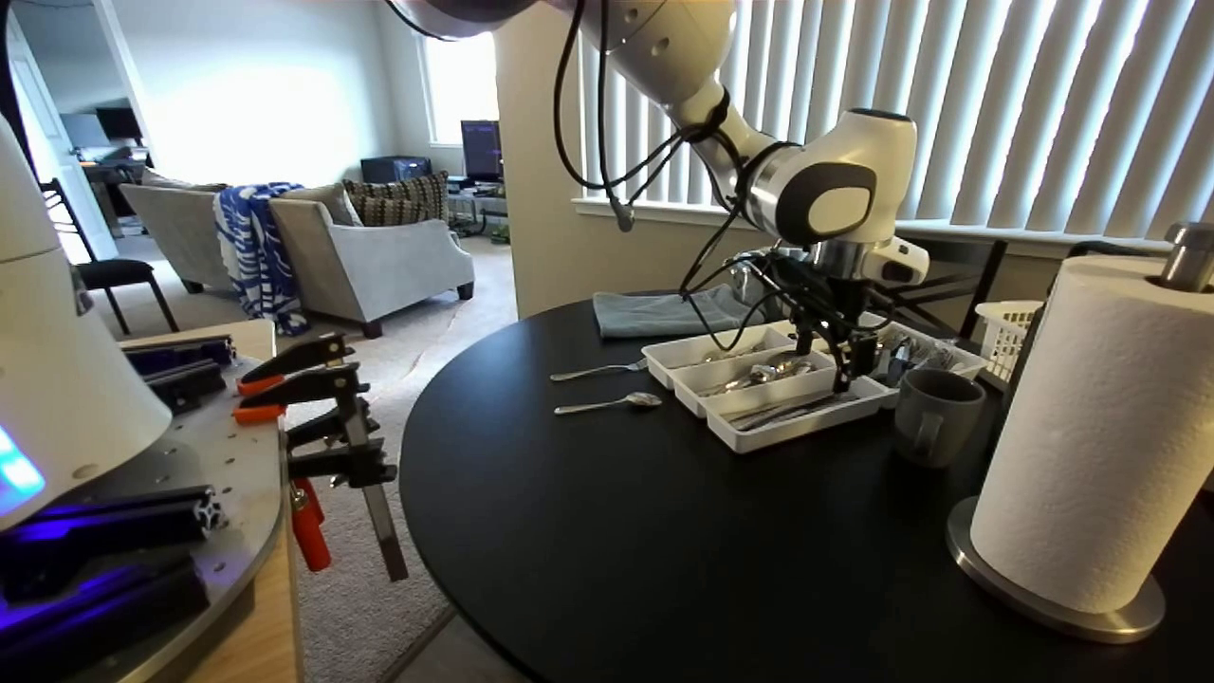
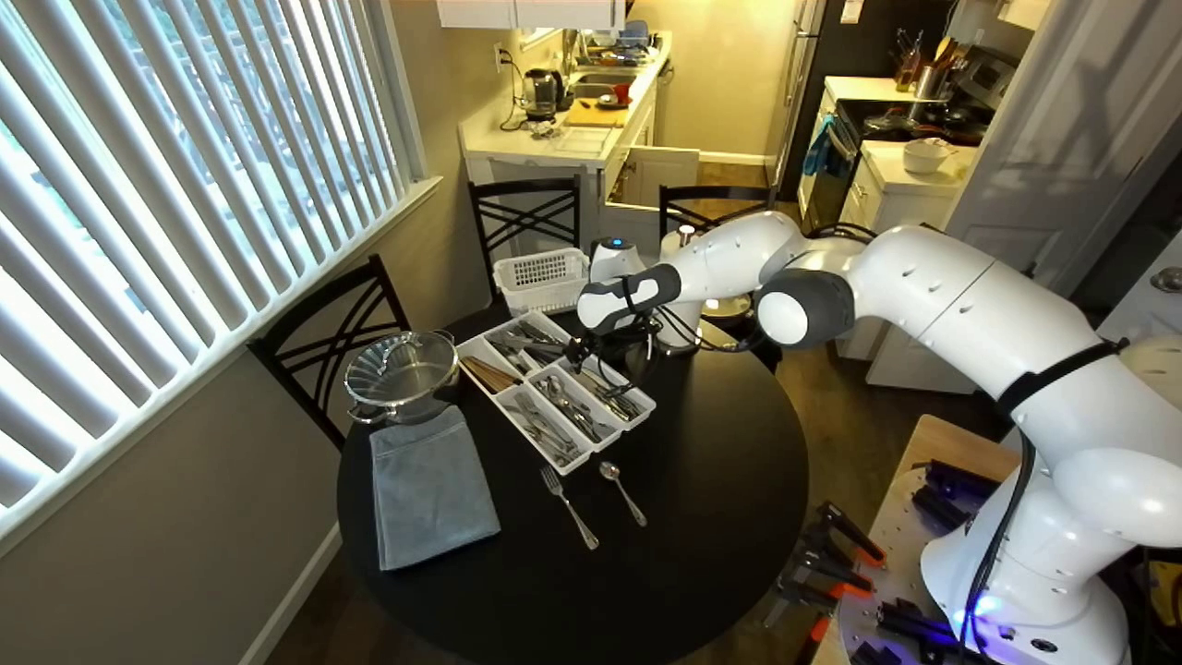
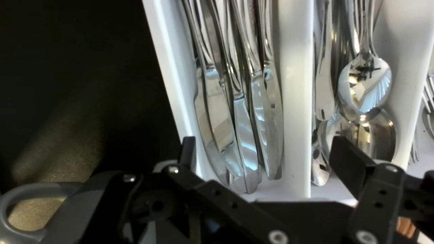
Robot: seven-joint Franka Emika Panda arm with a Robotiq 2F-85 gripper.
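My gripper (image 3: 262, 149) is open and empty, pointing down over the white cutlery tray (image 3: 295, 101). In the wrist view one finger is by the tray's outer wall and the other is over the spoon compartment. Several knives (image 3: 242, 128) lie between the fingers, with spoons (image 3: 365, 81) beyond a divider and forks (image 3: 430, 98) at the edge. The gripper (image 1: 827, 359) and tray (image 1: 749, 438) also show in an exterior view; whether the fingers touch the tray is unclear. A fork (image 2: 570, 508) and a spoon (image 2: 624, 494) lie on the black table beside the tray.
A grey mug (image 1: 934, 417) stands close to the tray and gripper. A paper towel roll (image 1: 1091, 427) stands near the table edge. A folded cloth (image 2: 432, 489), a metal pot (image 2: 402, 374) and a white basket (image 2: 543, 280) surround the tray. Chairs stand around the table.
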